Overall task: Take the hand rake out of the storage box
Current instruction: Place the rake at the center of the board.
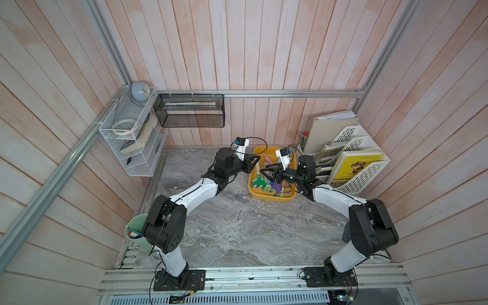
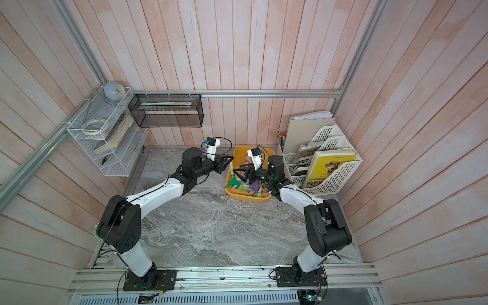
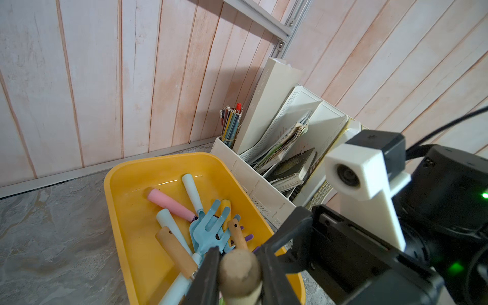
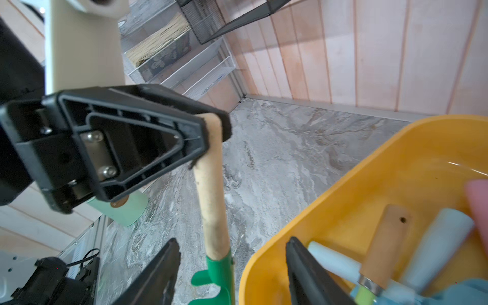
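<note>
1. The left arm rises from its base at 7 o'clock on the bench (image 1: 237, 232). Its elbow is bent and its forearm stretches toward 1 o'clock, which brings the wrist to the 9 o'clock rim of the storage box (image 1: 264, 197).
2. The left end effector (image 1: 255, 161) is clenched on the top end of the hand rake (image 4: 211, 198), gripping the wooden handle between both fingers.
3. The hand rake hangs nearly upright with its green head down, at the box's 9 o'clock rim. Whether the head is clear of the rim cannot be told.
4. The right arm comes from its base at 5 o'clock and folds in toward 11 o'clock. Its wrist is over the box and points toward 9 o'clock.
5. The right end effector (image 1: 264, 169) is released. Its fingers are spread either side of the lower handle and do not touch it.
6. The box sits at 1 o'clock on the bench, just beside the white file rack (image 1: 364, 171). Other tools (image 3: 171, 203) lie inside it.
</note>
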Robot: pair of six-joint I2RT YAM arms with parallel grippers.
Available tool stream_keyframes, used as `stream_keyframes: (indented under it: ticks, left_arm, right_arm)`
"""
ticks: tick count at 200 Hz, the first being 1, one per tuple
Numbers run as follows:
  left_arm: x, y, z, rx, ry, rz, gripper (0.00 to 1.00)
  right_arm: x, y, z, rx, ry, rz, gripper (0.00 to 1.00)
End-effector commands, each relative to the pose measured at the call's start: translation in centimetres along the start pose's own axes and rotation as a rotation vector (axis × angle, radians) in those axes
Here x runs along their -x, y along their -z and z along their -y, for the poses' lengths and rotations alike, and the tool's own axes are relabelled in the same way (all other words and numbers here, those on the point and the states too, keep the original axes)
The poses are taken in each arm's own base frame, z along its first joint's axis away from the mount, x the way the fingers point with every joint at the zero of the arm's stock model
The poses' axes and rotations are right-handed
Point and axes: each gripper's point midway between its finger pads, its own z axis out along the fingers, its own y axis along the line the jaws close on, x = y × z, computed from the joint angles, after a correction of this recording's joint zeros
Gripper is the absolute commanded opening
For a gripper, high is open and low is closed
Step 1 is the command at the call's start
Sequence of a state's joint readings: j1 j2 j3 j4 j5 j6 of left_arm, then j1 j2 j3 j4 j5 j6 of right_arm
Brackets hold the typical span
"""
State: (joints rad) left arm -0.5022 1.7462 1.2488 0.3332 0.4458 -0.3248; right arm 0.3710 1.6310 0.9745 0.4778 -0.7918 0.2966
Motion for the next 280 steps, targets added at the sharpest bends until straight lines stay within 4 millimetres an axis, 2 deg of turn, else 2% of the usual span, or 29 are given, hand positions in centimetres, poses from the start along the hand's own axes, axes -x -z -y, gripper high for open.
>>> stream_keyframes:
  ticks: [1,21,56,63,78,89,97,100,103,107,125,144,156,174,185,196,215,237,256,280]
  left_arm:
    - [0.9,0.2,1.6,-0.084,-0.036,0.02,0.0]
    - [0.9,0.3,2.0,-0.111,-0.03,0.021,0.0]
    - [1.1,0.6,1.6,-0.104,-0.007,0.035,0.0]
    - [1.3,0.9,1.1,-0.099,0.014,0.046,0.04]
    - [1.8,1.8,-0.4,-0.072,0.085,0.086,0.23]
    - [2.4,3.1,-1.7,-0.061,0.153,0.133,0.52]
    - [2.6,4.3,-2.8,-0.051,0.208,0.176,0.65]
    - [2.7,4.9,-3.3,-0.046,0.23,0.195,0.77]
    - [2.9,5.6,-3.7,-0.046,0.25,0.221,0.94]
    - [3.1,6.4,-4.2,-0.043,0.279,0.25,1.0]
    - [3.3,9.8,-6.5,0.007,0.392,0.368,1.0]
    - [2.7,11.4,-8.4,0.132,0.446,0.399,1.0]
    - [2.2,12.0,-9.3,0.203,0.48,0.408,1.0]
    - [1.7,13.1,-9.3,0.224,0.519,0.458,1.0]
    - [1.7,13.4,-8.1,0.183,0.492,0.497,1.0]
    - [1.2,12.6,-6.7,0.147,0.462,0.488,1.0]
    - [-0.6,9.6,-5.0,0.076,0.497,0.392,1.0]
    - [-1.4,7.4,-3.2,-0.065,0.592,0.331,1.0]
    - [-1.9,6.0,-2.3,-0.131,0.659,0.267,0.9]
    - [-2.2,5.5,-1.5,-0.15,0.676,0.254,0.85]
  right_arm:
    - [-0.5,-1.3,-1.1,0.079,0.053,-0.039,0.64]
    - [-0.6,-2.0,-0.6,0.057,0.051,-0.044,0.58]
    - [-1.1,-3.7,-0.9,0.049,0.072,-0.091,0.25]
    - [-1.2,-4.0,-0.6,0.028,0.071,-0.097,0.16]
    - [-1.0,-4.0,0.1,-0.015,0.065,-0.089,0.06]
    - [-0.8,-3.9,0.6,-0.051,0.069,-0.079,0.02]
    - [-0.5,-3.7,1.0,-0.084,0.076,-0.071,0.0]
    - [-0.4,-3.7,1.2,-0.101,0.079,-0.068,0.0]
    - [-0.3,-3.6,1.5,-0.125,0.081,-0.064,0.0]
    - [-0.1,-3.4,2.0,-0.157,0.085,-0.058,0.0]
    - [1.0,-2.7,3.7,-0.286,0.119,-0.024,0.0]
    - [2.6,-1.9,5.0,-0.414,0.154,0.042,0.0]
    - [4.3,-1.1,5.6,-0.49,0.125,0.14,0.0]
    - [6.2,-0.4,5.5,-0.491,0.016,0.284,0.0]
    - [7.1,-0.3,5.3,-0.489,-0.054,0.365,0.0]
    - [7.8,-0.5,5.0,-0.469,-0.119,0.419,0.0]
    - [8.7,-0.2,4.8,-0.477,-0.202,0.529,0.0]
    - [9.4,0.0,3.2,-0.48,-0.157,0.641,0.0]
    - [9.6,0.1,2.1,-0.483,-0.09,0.695,0.0]
    - [9.5,0.7,1.5,-0.471,-0.038,0.753,0.0]
